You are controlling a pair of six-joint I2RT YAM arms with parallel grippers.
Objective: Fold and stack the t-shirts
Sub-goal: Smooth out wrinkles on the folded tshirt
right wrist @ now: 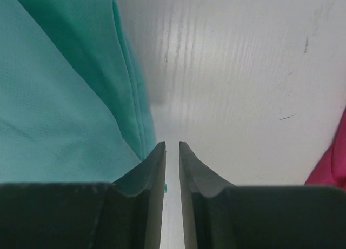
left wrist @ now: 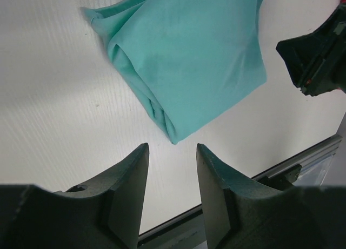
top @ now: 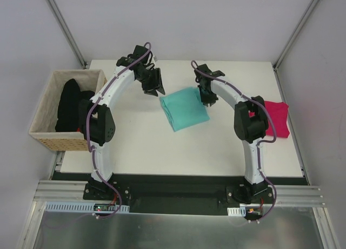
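Observation:
A teal-green t-shirt (top: 185, 108) lies folded into a rough square mid-table; it also fills the top of the left wrist view (left wrist: 189, 60) and the left of the right wrist view (right wrist: 54, 108). A magenta-pink t-shirt (top: 275, 119) lies folded at the right edge, its corner showing in the right wrist view (right wrist: 332, 168). Black t-shirts (top: 69, 106) are heaped in the basket. My left gripper (top: 154, 89) (left wrist: 172, 146) hovers open just off the teal shirt's far-left corner, holding nothing. My right gripper (top: 207, 100) (right wrist: 172, 143) sits at the teal shirt's right edge, jaws a thin slit apart with bare table between them.
The tan woven basket (top: 43, 135) stands off the table's left edge. The table (top: 140, 146) is white, with a metal rail along its near side. The right arm's elbow hangs over the magenta shirt. The right gripper's body (left wrist: 319, 54) shows beyond the teal shirt in the left wrist view.

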